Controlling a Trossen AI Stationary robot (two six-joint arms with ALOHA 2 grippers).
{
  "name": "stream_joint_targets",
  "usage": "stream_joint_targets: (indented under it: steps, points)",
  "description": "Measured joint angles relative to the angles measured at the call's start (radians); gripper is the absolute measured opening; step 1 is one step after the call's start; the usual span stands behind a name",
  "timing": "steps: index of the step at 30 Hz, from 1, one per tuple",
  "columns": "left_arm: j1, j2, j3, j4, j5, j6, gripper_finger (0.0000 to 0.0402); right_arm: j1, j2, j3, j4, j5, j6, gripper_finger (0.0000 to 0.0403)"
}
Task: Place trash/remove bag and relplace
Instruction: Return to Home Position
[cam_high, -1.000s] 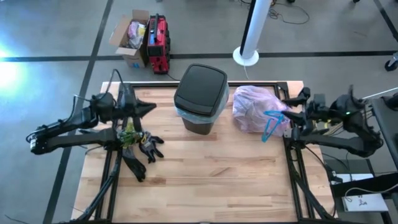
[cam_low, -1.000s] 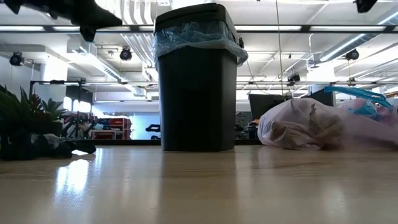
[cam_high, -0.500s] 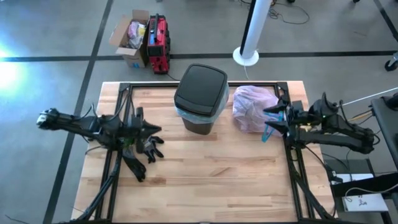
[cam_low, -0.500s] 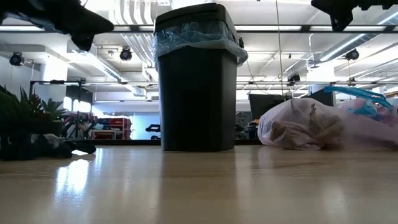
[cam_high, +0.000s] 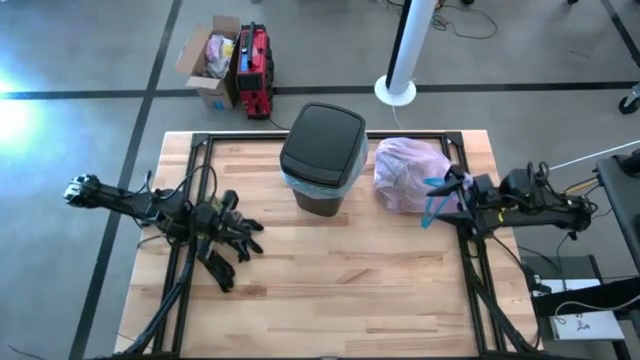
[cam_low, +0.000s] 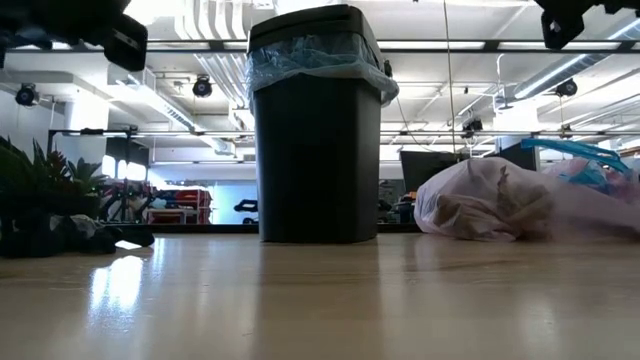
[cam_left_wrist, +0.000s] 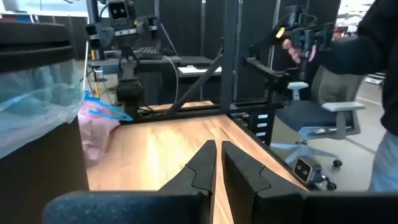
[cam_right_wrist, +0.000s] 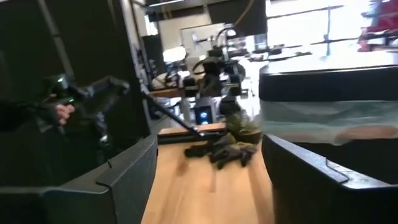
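So, wooden table (cam_high: 330, 290), black bin (cam_high: 322, 150) at the back middle, lid down, blue liner peeking out under the rim. The bag (cam_high: 405, 170) lies slumped just right of the bin. It's a rounded lump, so no clear long axis, and its blue drawstrings (cam_high: 435, 200) point at my right gripper (cam_high: 452, 186), spread wide just beside them. My left gripper (cam_left_wrist: 216, 146) is pinched narrow over the black gloves (cam_high: 240, 240).
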Motion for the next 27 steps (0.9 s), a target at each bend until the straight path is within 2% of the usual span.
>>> stream_joint_targets:
  steps: [6,10,12,14,17,19,22,27]
  points:
    - [0.002,0.133,0.021,0.115,-0.010,0.006,0.0011,0.079,0.071,-0.007,0.041,0.011,-0.034,0.0284]
    - [0.015,0.178,0.020,0.118,-0.008,0.003,0.0011,0.130,0.103,-0.073,0.282,-0.045,-0.194,0.0290]
    - [0.045,0.184,0.020,0.135,0.030,0.000,0.0011,0.146,0.090,-0.110,0.348,-0.091,-0.222,0.0291]
    - [0.103,0.188,0.020,0.145,0.124,-0.004,0.0011,0.154,0.045,-0.152,0.322,-0.086,-0.192,0.0290]
    - [0.229,0.189,0.020,0.155,0.246,-0.013,0.0011,0.156,-0.068,-0.200,0.241,-0.021,-0.166,0.0284]
    - [0.312,0.187,0.020,0.154,0.272,-0.014,0.0011,0.156,-0.123,-0.228,0.244,0.042,-0.176,0.0280]
    - [0.408,0.178,0.014,0.148,0.281,-0.015,0.0011,0.155,-0.116,-0.230,0.197,0.063,-0.187,0.0274]
    - [0.439,0.128,-0.040,0.144,0.305,0.018,0.0011,0.162,-0.122,-0.262,0.229,0.062,-0.147,0.0267]
